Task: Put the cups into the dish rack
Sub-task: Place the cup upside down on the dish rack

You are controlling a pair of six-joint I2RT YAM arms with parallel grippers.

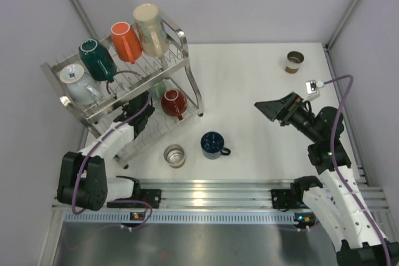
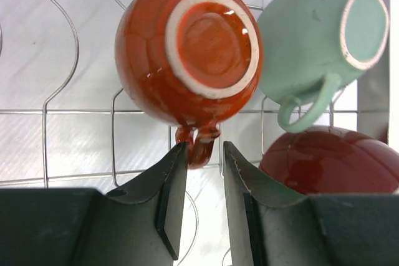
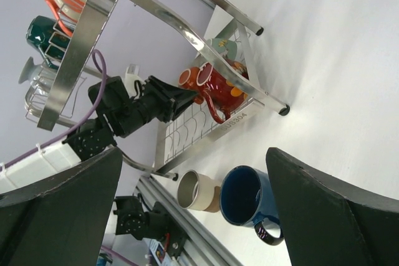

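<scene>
The dish rack stands at the left, with pale blue, dark teal, orange and tall beige cups on its upper tier. My left gripper reaches into the lower tier. Its jaws stand a little apart, open, and the handle of an upturned orange-red mug lies just at my left gripper's tips. A mint mug and a dark red mug sit beside it. A navy mug and a beige cup stand on the table. My right gripper hovers wide open, holding nothing.
A small brown cup stands at the table's far right, near a white box with a cable. The right wrist view looks past its wide fingers at the navy mug, the beige cup and the rack's foot.
</scene>
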